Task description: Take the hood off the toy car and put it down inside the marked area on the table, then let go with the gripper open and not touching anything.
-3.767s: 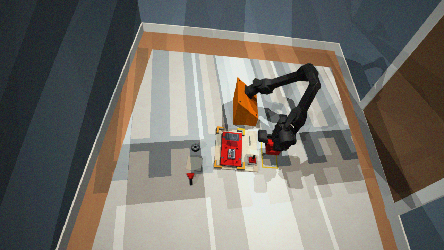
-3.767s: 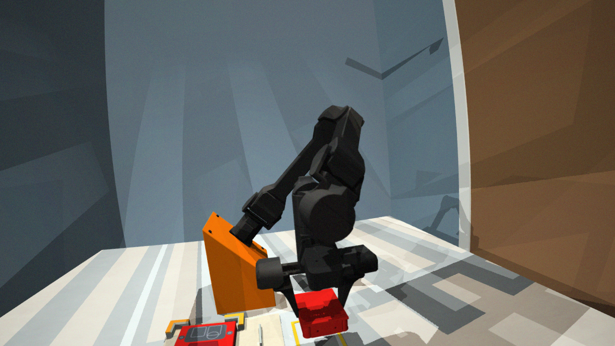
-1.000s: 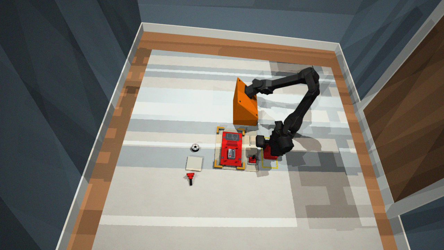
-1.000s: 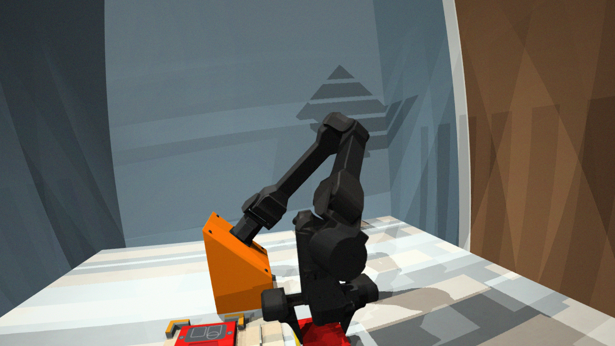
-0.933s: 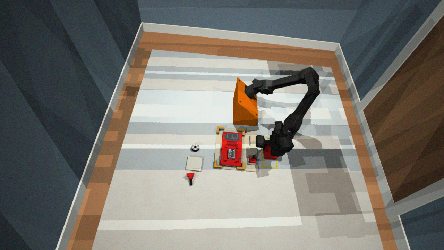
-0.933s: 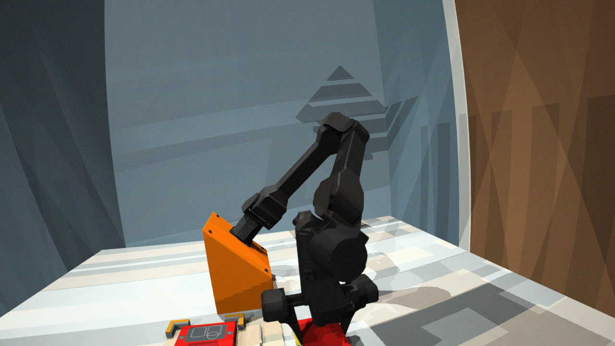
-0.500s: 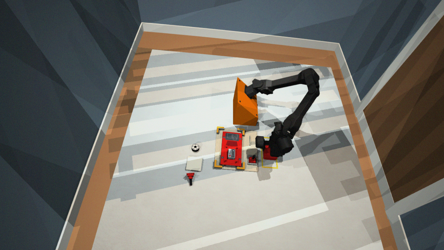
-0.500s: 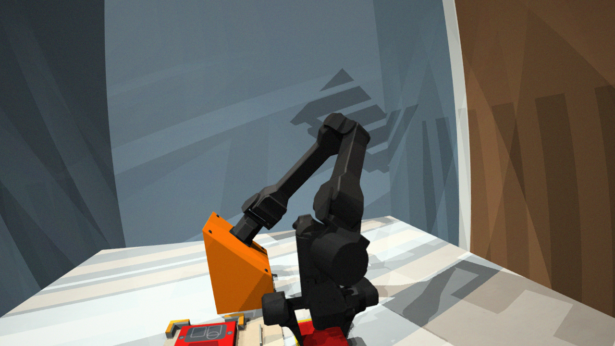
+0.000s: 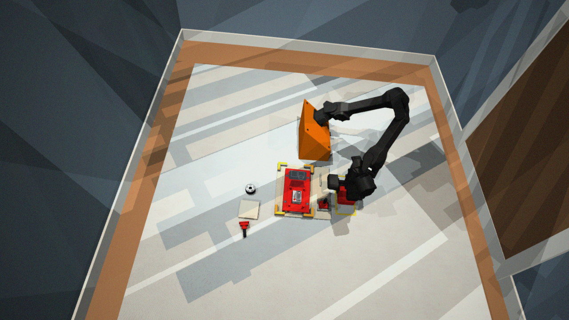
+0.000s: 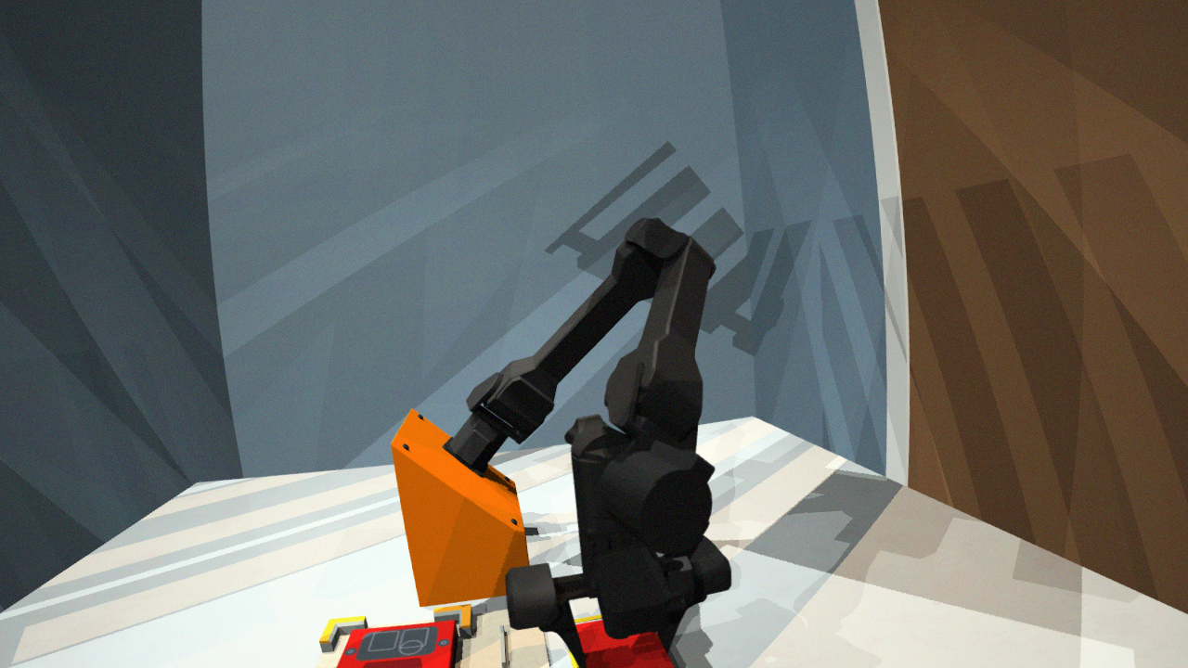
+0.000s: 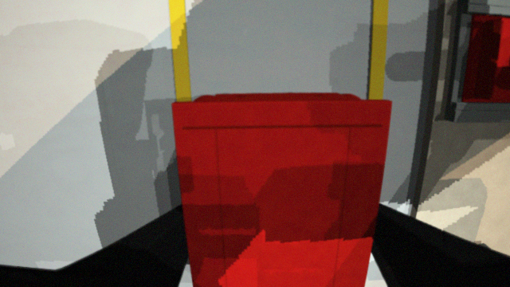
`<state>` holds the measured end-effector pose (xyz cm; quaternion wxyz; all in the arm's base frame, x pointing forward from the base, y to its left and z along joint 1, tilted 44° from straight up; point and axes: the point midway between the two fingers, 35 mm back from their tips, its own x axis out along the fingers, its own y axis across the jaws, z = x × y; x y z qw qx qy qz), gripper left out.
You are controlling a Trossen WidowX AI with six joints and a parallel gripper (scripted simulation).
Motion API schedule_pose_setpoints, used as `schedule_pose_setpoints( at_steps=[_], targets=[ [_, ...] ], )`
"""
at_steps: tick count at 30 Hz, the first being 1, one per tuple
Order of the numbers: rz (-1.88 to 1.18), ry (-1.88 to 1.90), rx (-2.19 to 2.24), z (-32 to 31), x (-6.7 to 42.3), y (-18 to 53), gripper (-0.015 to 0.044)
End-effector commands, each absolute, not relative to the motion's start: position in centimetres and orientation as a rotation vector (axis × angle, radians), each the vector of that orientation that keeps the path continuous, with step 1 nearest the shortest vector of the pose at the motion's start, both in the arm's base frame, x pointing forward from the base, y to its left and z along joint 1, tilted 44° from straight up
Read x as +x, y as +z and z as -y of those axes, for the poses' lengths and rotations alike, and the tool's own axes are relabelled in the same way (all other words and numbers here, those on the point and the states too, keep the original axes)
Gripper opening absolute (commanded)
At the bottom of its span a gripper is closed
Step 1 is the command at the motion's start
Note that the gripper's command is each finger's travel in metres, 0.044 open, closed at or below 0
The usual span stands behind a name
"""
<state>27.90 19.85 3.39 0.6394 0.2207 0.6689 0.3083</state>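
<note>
The gripper (image 11: 280, 255) is clamped on the red hood (image 11: 280, 171), black fingers pressed against both of its sides, as the wrist view shows it right up close. The hood hangs low over the table (image 9: 398, 254), and beyond its far edge two yellow lines of the marked area (image 11: 180, 60) run away from it, one off each upper corner.

From the top view, the hood (image 9: 345, 198) sits under the wrist with the yellow outline (image 9: 345, 214) showing at its near end, so it lies at least partly inside that marking; whether it touches the table cannot be told.

Taking the toy car (image 9: 296, 190) as the landmark: it rests on its pale board framed by orange and yellow corner brackets, and the hood and gripper are just to its right. Between car and hood stands a small red and black part (image 9: 324, 204). To the car's left lie a pale square tile (image 9: 249, 209), a small round wheel-like piece (image 9: 250, 188) above it and a red-headed pin (image 9: 243, 227) below it. Behind the car rises the orange wedge mount (image 9: 314, 133) carrying the black arm (image 9: 391, 131), which loops up and back down.
</note>
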Motion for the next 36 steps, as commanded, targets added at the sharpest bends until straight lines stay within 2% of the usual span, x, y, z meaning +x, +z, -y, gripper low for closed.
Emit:
schedule_pose_setpoints(
  at_steps=[1, 4, 13, 36],
  targets=[
    [-1.526, 0.704, 0.503, -19.8, 27.9, 3.4, 0.0368],
    [-1.526, 0.704, 0.502, -19.7, 28.0, 3.6, 0.044],
    [-1.53, 0.702, 0.5, -14.8, 28.6, 8.6, 0.044],
    [-1.53, 0.702, 0.5, -14.8, 28.6, 8.6, 0.044]
  ],
)
